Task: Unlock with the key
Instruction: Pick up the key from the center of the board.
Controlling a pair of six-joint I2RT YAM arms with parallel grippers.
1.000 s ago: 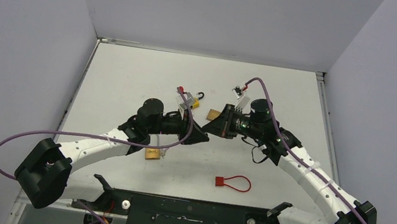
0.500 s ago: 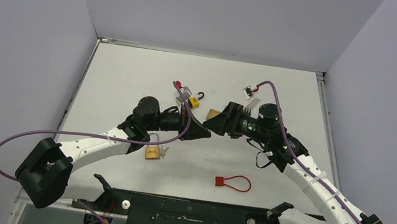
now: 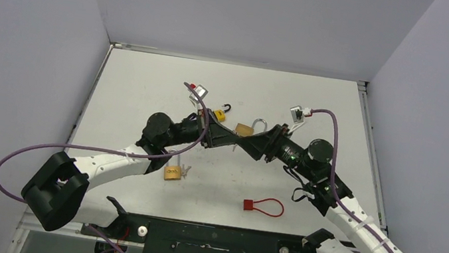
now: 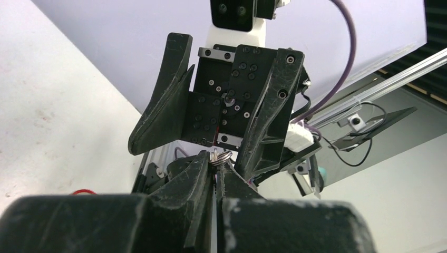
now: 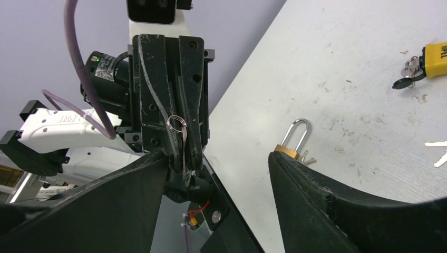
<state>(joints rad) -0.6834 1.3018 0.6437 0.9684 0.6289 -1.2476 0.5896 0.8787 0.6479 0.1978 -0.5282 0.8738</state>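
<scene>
Above the middle of the desk [image 3: 148, 81] the two arms met tip to tip. The left gripper [image 4: 214, 169] was pressed together on the key [image 5: 183, 149], pinching it between its fingertips with the key ring [image 5: 176, 124] standing clear above them. The right gripper [image 5: 219, 157] was spread wide and held nothing; its two fingers [image 4: 161, 105] stood either side of the left gripper's tips, and whether they touched could not be told. The key was thus off the desk, held in the air between the two arms. Just beyond the meeting point, toward the far edge, a brass padlock [image 3: 243, 129] lay on the desk with its shackle [image 5: 296, 130] pointing toward the far edge. To its left, near the left arm's wrist, lay a yellow padlock [image 3: 218, 116] with a black-headed key [image 5: 404, 83] touching it. A second brass padlock [image 3: 172, 173] lay beside the left forearm, toward the near edge, and a red cable lock [image 3: 262, 206] lay near the middle of the near edge.
</scene>
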